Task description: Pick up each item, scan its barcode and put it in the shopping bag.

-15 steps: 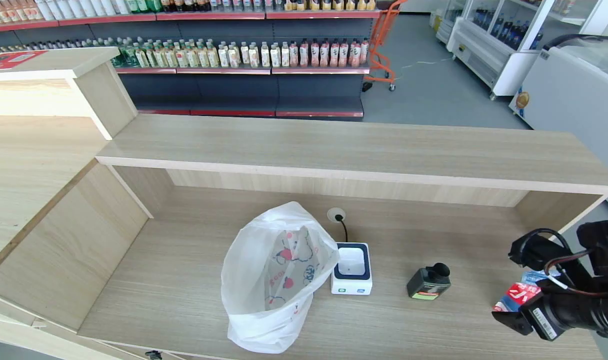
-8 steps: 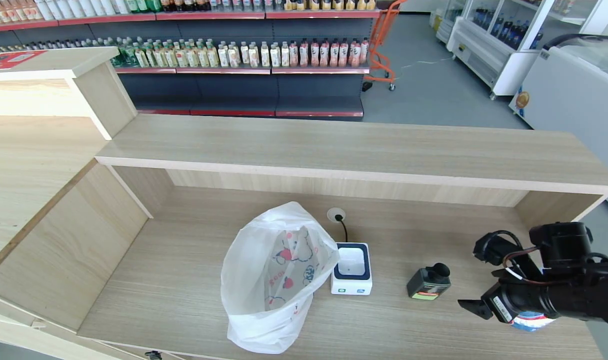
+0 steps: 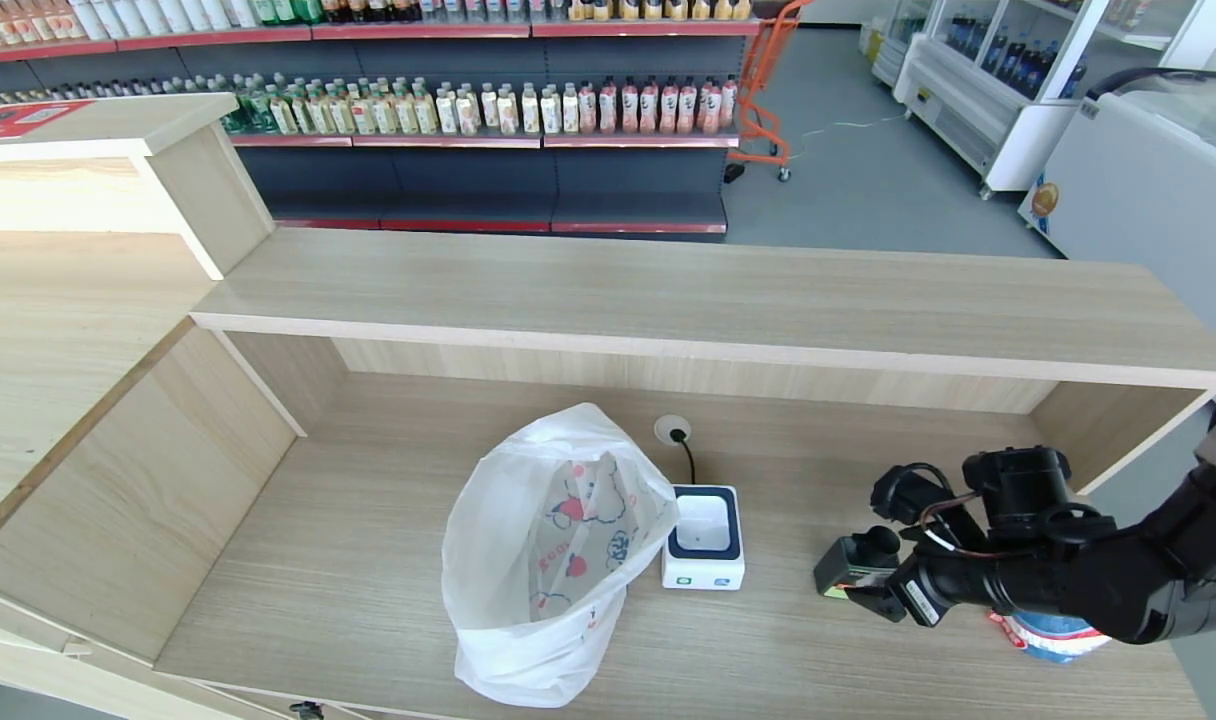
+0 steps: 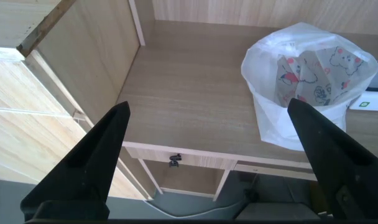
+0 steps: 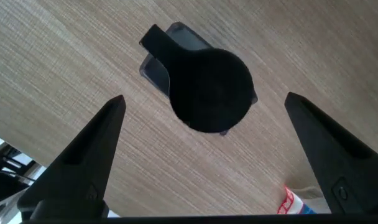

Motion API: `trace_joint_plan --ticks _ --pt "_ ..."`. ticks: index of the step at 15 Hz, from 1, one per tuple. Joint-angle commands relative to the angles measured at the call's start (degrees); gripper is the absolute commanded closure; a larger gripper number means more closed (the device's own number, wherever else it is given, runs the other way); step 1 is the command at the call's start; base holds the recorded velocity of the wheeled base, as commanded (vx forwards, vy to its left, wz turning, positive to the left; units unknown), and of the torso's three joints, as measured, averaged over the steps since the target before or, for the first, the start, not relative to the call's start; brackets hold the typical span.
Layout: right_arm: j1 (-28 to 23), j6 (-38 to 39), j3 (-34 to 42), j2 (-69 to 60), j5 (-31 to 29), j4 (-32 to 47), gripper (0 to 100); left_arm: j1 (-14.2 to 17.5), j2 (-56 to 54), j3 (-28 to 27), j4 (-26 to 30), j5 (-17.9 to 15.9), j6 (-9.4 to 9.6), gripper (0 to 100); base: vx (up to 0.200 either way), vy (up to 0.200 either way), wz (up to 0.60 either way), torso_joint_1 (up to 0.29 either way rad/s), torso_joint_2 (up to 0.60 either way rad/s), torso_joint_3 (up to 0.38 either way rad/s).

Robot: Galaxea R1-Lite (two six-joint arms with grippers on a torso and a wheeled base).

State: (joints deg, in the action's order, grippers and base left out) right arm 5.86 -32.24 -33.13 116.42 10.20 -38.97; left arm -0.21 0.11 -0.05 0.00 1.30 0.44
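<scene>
The bottle (image 3: 850,572) stands on the counter (image 3: 348,600) in the lower right of the head view, a dark flask with a black cap, upright and just right of the scanner (image 3: 704,540). The right gripper (image 3: 873,595) hangs at the bottle's right side, with its arm running off to the frame's right edge. In the right wrist view the right gripper (image 5: 204,98) is spread wide, one finger (image 5: 89,162) to either side of the bottle (image 5: 207,87), whose round cap sits in the gap between them. The fingers are apart from the bottle and hold nothing.

A blue and red packet (image 3: 1053,635) lies on the counter under the right arm, at the lower right edge of the head view. A red and white corner of the packet (image 5: 293,202) shows in the right wrist view.

The bag (image 3: 528,610) stands open in the lower middle of the head view, touching the scanner's left side. A printed pattern shows inside it. A black cable (image 3: 688,462) runs from the scanner up to a round port (image 3: 673,430) in the counter.

The left gripper (image 4: 209,104) is also spread wide and empty, above the counter's near edge, with the bag (image 4: 301,118) beside it.
</scene>
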Motion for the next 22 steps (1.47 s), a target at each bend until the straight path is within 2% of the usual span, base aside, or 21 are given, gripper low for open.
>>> trace_joint_plan --ticks 1,8,9,16,19,21,22 --pt "1.3 0.1 -2.1 3.3 0.0 -0.1 0 0.0 0.0 0.0 0.0 0.0 0.00 0 0.000 0.000 0.00 0.000 0.00 0.000" --pt "5.0 1.6 -5.4 6.3 0.3 -0.6 0 0.0 0.0 0.0 0.0 0.0 0.00 0 0.000 0.000 0.00 0.000 0.00 0.000" --pt "5.9 2.8 -5.7 7.0 0.3 -1.1 100 0.0 0.0 0.0 0.0 0.0 0.00 0 0.000 0.000 0.00 0.000 0.00 0.000" --pt "7.6 6.1 -4.6 5.6 0.3 -5.9 100 0.0 0.0 0.0 0.0 0.0 0.00 0 0.000 0.000 0.00 0.000 0.00 0.000" --pt "6.6 10.7 0.4 -9.1 0.2 -7.0 100 0.0 0.0 0.0 0.0 0.0 0.00 0 0.000 0.000 0.00 0.000 0.00 0.000" --pt "3.3 8.4 6.6 -19.6 -0.1 -8.9 100 0.0 0.0 0.0 0.0 0.0 0.00 0 0.000 0.000 0.00 0.000 0.00 0.000" --pt "1.6 2.5 11.4 -25.6 -0.1 -10.2 100 0.0 0.0 0.0 0.0 0.0 0.00 0 0.000 0.000 0.00 0.000 0.00 0.000"
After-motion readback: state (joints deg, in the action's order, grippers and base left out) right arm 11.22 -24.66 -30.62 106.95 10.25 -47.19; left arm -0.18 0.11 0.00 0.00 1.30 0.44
